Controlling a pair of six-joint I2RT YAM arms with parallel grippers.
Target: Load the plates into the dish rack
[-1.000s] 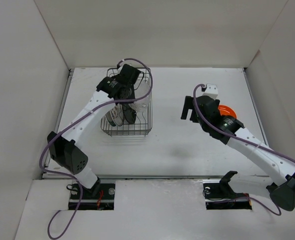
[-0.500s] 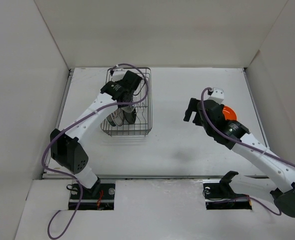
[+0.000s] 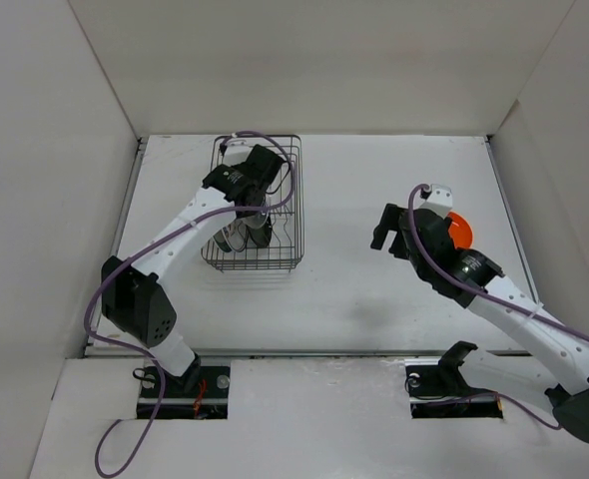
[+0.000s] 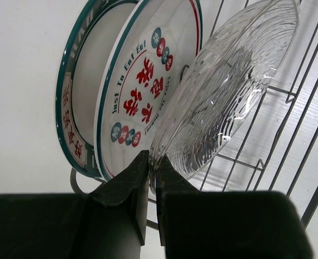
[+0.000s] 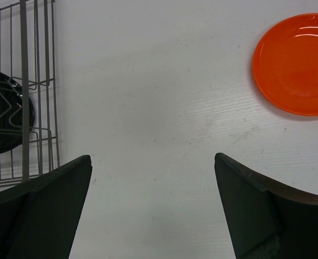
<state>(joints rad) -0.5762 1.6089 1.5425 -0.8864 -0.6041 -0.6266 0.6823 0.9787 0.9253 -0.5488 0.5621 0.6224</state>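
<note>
The dish rack (image 3: 298,212) stands at the back left, its wires (image 4: 288,135) showing beside the plates. My left gripper (image 4: 152,159) reaches down into it (image 3: 255,200), shut on the rim of the clear glass plate (image 4: 229,91). That plate leans against the plate with red characters (image 4: 143,91), with the patterned-rim plate (image 4: 75,113) behind it. The black plate (image 5: 5,116) also stands in the rack (image 5: 37,81). The orange plate (image 5: 295,63) lies flat on the table at the right (image 3: 460,228). My right gripper (image 5: 153,159) hovers open over bare table, left of the orange plate (image 3: 384,230).
White walls enclose the table (image 3: 354,289) on the left, back and right. The right arm's forearm (image 3: 514,304) stretches from the near right corner towards the orange plate. The left arm's purple cable (image 3: 275,185) loops over the rack.
The left gripper has sunk lower into the rack with the glass plate. The right gripper has drifted right and nearer, uncovering more of the orange plate.
</note>
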